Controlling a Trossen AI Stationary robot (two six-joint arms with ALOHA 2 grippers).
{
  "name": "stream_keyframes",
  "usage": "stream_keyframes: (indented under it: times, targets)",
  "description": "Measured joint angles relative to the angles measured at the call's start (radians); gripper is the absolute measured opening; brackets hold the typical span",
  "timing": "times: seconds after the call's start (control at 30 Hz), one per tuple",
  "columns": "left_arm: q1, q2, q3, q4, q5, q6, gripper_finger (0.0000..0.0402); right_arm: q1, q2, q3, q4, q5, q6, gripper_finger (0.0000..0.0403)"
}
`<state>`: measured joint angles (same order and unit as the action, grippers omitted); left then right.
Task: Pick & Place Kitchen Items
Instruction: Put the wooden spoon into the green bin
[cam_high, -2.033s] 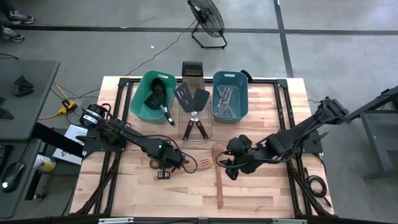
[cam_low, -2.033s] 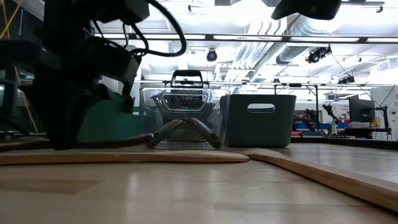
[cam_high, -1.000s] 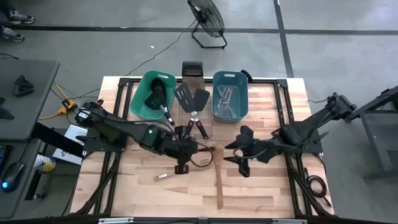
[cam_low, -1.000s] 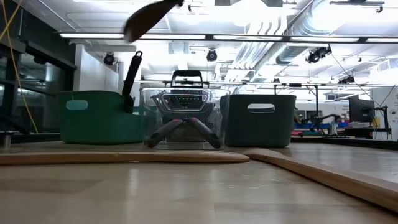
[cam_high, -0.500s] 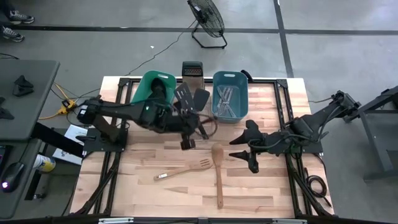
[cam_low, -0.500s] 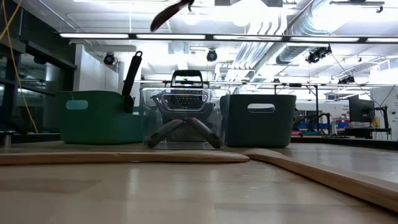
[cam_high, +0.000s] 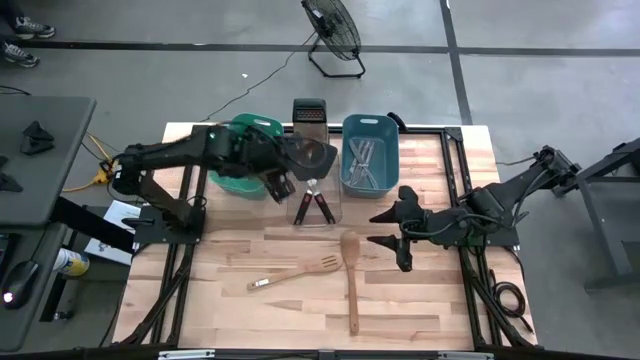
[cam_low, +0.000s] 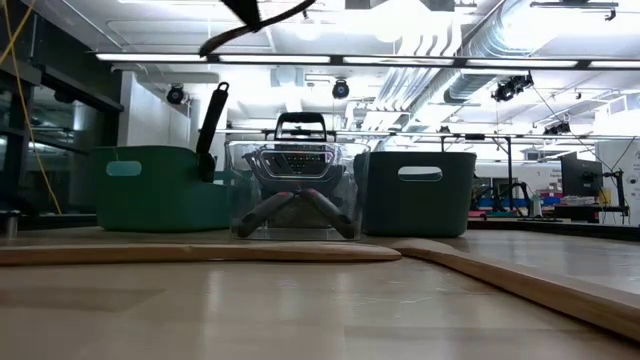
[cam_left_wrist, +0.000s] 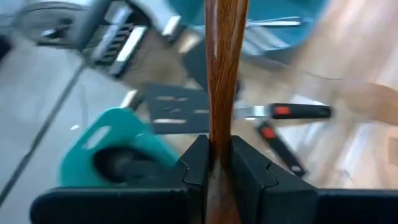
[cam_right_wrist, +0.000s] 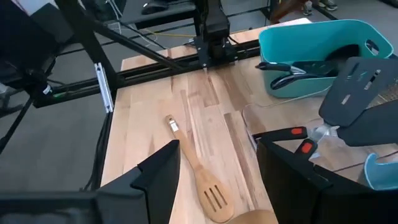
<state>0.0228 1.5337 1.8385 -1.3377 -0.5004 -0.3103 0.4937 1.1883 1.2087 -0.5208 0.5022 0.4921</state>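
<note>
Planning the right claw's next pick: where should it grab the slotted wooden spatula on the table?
Grip the slotted brown wooden spatula mid-handle, coming straight down with fingers across the shaft. It lies flat and diagonal on the wooden table, its handle thin and clear of the wooden spoon beside its head.

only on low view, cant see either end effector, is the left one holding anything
Observer: Yes. The left end effector is shut on a wooden handle.
Operator: where is it over the table
Observer: In the high view it is up at the back, by the right edge of the teal tub.
Operator: and the right one
Observer: The right end effector is open and holds nothing, just right of the spoon.
</note>
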Motion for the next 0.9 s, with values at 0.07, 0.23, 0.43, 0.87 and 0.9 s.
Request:
stream_keyframes:
  times: [0.07, 0.23, 0.43, 0.87, 0.9]
  targets:
    - [0.034, -0.017, 0.0, -0.026, -0.022, -0.001, 0.0038, -0.008, -0.004, 0.0, 0.001, 0.009, -0.003, 0.0205]
    - [0.149, -0.031, 0.0, -0.088, -0.056, -0.003, 0.0038, -0.034, -0.007, 0.0, 0.001, 0.024, -0.011, 0.0205]
    - [0.301, -0.007, -0.003, -0.111, -0.059, -0.056, 0.0038, -0.076, -0.008, 0.0, 0.002, 0.024, -0.004, 0.0205]
    - [0.485, -0.091, -0.375, 0.055, -0.006, -0.044, 0.0038, -0.165, -0.008, 0.0, 0.002, 0.024, 0.034, 0.0205]
    - [0.494, -0.101, -0.414, 0.094, 0.017, -0.04, 0.0038, -0.169, -0.008, 0.0, 0.002, 0.024, 0.034, 0.0205]
